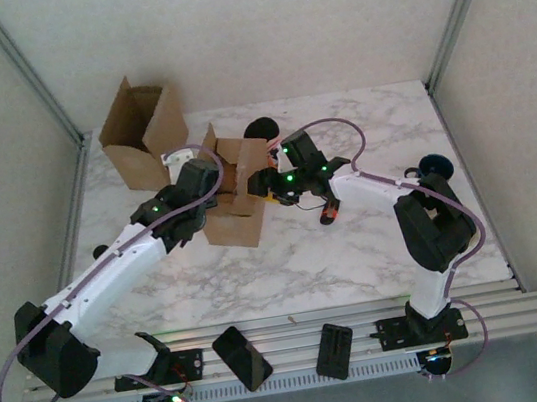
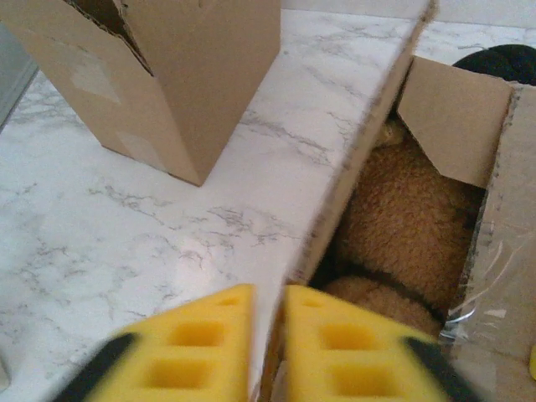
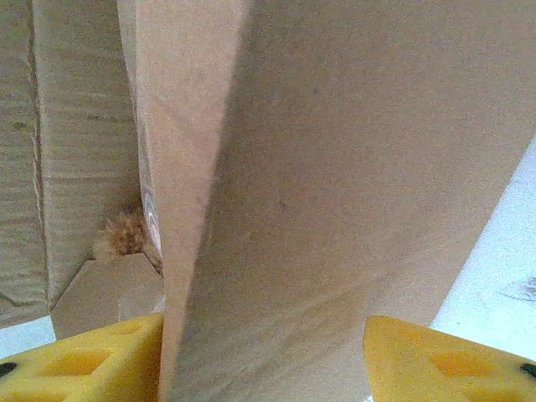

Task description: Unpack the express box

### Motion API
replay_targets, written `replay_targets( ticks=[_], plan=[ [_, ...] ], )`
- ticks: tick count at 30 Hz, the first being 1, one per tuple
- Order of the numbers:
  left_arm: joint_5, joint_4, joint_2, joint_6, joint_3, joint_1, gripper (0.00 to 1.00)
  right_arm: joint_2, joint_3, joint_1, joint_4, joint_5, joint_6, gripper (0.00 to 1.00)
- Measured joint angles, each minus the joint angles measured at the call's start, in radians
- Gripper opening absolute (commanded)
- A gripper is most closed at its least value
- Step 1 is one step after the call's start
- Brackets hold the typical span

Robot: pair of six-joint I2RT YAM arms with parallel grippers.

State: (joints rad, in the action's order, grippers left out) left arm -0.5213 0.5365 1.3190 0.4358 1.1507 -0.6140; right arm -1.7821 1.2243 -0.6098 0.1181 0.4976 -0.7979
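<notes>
Two arms are opening the express box [image 1: 237, 224] in the middle of the worktop [image 1: 357, 248]: the left end effector [image 2: 268, 335] pinches the left flap [image 2: 360, 159], and the right end effector [image 3: 264, 356] is spread round the right flap [image 3: 318, 184]. Next, probably, they must reach the furry brown toy [image 2: 402, 226] inside

left gripper [image 2: 268, 306] blurred, cut off by bottom edge; can't tell if it pinches the express box [image 2: 456, 117] wall; plush toy [image 2: 402, 226] half hidden behind that wall; right gripper [image 3: 264, 335] fingers cropped at bottom; second box [image 2: 193, 75] top cropped; dark round thing [image 2: 502, 60] cropped top right; small red-black item [image 1: 329, 214] too small to identify
</notes>
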Motion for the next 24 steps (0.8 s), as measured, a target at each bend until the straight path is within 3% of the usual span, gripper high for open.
replay_targets(
  ticks=[2,5,15,21,24],
  plan=[
    [0.003,-0.003,0.000,-0.003,-0.003,0.012,0.57,0.000,0.008,0.000,0.013,-0.005,0.005,0.61],
    [0.014,-0.013,0.003,-0.015,-0.003,0.030,0.63,0.000,0.023,0.000,0.036,-0.018,0.021,0.62],
    [0.101,-0.125,0.146,-0.098,0.058,0.112,0.55,0.011,0.028,0.003,0.069,-0.039,0.037,0.62],
    [0.250,-0.148,0.215,-0.178,0.131,0.126,0.32,0.015,0.040,0.012,0.108,-0.061,0.055,0.62],
    [0.347,-0.151,0.223,-0.201,0.136,0.124,0.01,0.015,0.048,0.014,0.126,-0.064,0.068,0.62]
  ],
)
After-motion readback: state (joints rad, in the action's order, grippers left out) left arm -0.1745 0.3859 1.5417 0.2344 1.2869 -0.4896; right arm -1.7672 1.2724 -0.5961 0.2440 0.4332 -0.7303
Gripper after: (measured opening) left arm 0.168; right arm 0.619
